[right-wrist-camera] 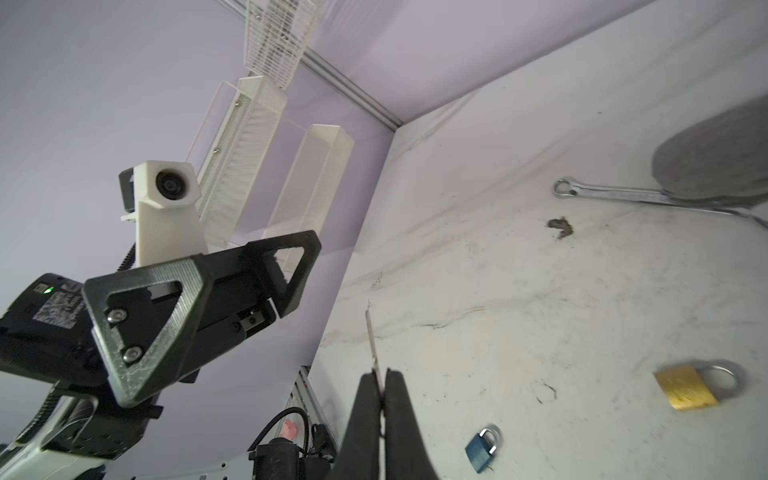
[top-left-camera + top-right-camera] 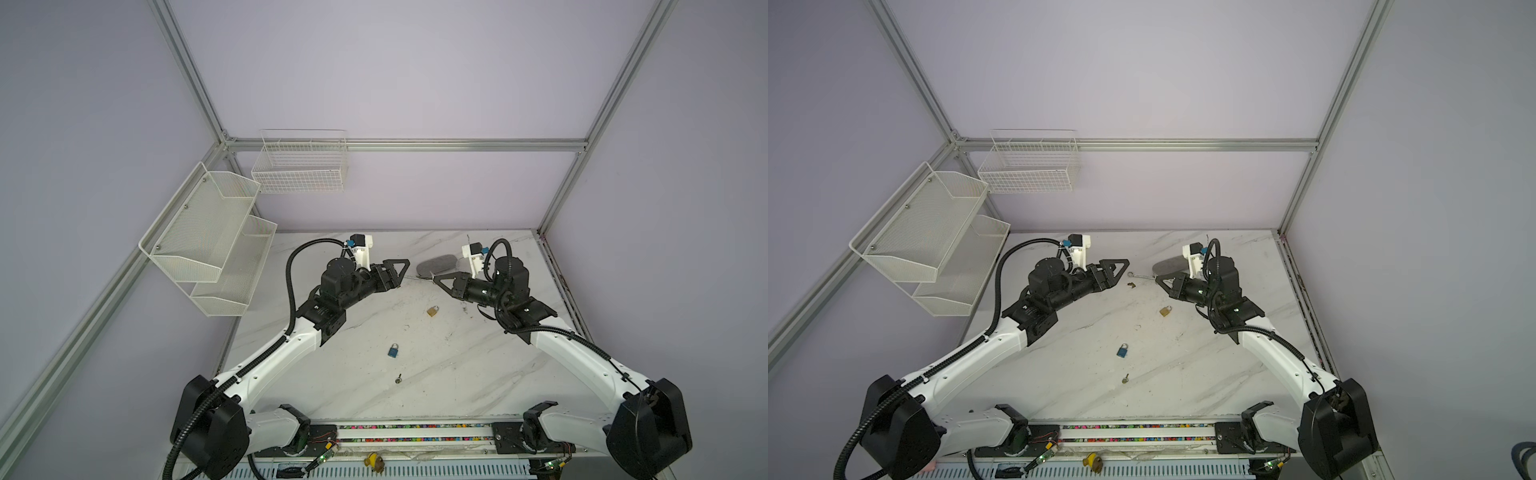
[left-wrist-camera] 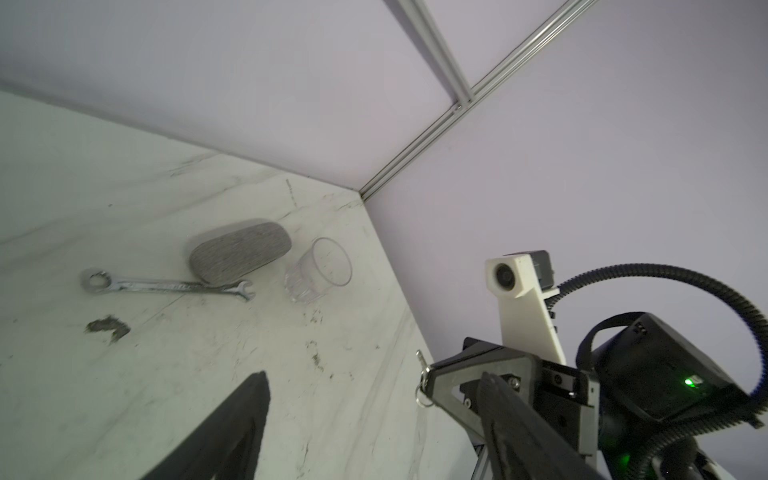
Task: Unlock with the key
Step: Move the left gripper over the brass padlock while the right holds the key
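Note:
A thin silver key (image 1: pixel 371 336) sticks out from between the fingertips of my right gripper (image 1: pixel 380 376), which is shut on it. Its small ring shows at that gripper's tip (image 3: pixel 422 388). In both top views the right gripper (image 2: pixel 434 279) hovers above the back of the table, facing my left gripper (image 2: pixel 404 274). The left gripper (image 3: pixel 372 376) is open with nothing between its fingers. A brass padlock (image 2: pixel 432 311) (image 1: pixel 690 384) lies on the marble between and in front of the two grippers, blurred in the right wrist view. A blue padlock (image 2: pixel 393 350) (image 1: pixel 482 448) lies nearer the front.
A second small key (image 2: pixel 1125 378) lies in front of the blue padlock. At the back are a wrench (image 3: pixel 166 286), a grey oval pad (image 3: pixel 239 251), a clear cup (image 3: pixel 320 270) and a small dark lump (image 3: pixel 108 326). White wire baskets (image 2: pixel 208 232) hang on the left wall.

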You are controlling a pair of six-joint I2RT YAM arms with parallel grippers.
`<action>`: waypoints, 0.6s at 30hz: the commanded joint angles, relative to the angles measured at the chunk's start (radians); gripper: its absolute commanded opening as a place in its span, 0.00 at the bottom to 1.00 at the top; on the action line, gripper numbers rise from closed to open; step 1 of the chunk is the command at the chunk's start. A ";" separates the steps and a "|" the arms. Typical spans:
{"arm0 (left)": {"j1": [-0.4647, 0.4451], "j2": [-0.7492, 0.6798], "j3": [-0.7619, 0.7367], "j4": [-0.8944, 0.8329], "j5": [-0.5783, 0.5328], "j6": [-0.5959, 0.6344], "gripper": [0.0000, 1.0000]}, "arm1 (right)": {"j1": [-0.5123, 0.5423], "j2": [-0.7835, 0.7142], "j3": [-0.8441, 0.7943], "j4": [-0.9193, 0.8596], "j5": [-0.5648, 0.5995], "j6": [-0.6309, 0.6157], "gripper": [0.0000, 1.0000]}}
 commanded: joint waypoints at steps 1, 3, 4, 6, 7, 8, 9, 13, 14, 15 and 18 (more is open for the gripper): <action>-0.027 0.048 0.155 -0.209 -0.055 0.099 0.80 | -0.054 -0.022 -0.041 -0.160 0.041 -0.061 0.00; -0.048 0.088 0.193 -0.273 -0.079 0.138 0.80 | -0.087 -0.045 -0.073 -0.173 0.059 -0.061 0.00; -0.058 0.110 0.209 -0.299 -0.088 0.158 0.80 | -0.098 -0.052 -0.085 -0.181 0.070 -0.064 0.00; -0.081 0.180 0.257 -0.350 -0.112 0.205 0.80 | -0.128 -0.062 -0.111 -0.197 0.086 -0.071 0.00; -0.090 0.206 0.278 -0.367 -0.116 0.224 0.79 | -0.141 -0.062 -0.122 -0.203 0.089 -0.073 0.00; -0.102 0.235 0.304 -0.382 -0.117 0.247 0.79 | -0.153 -0.062 -0.129 -0.207 0.090 -0.076 0.00; -0.115 0.267 0.330 -0.399 -0.122 0.274 0.79 | -0.164 -0.063 -0.139 -0.209 0.096 -0.076 0.00; -0.159 0.386 0.421 -0.450 -0.147 0.361 0.78 | -0.186 -0.065 -0.165 -0.206 0.120 -0.079 0.00; -0.168 0.417 0.441 -0.457 -0.157 0.377 0.78 | -0.188 -0.063 -0.167 -0.208 0.136 -0.085 0.00; -0.176 0.447 0.460 -0.461 -0.163 0.392 0.78 | -0.191 -0.062 -0.170 -0.210 0.150 -0.090 0.00; -0.192 0.542 0.521 -0.476 -0.172 0.416 0.77 | -0.206 -0.049 -0.172 -0.206 0.148 -0.094 0.00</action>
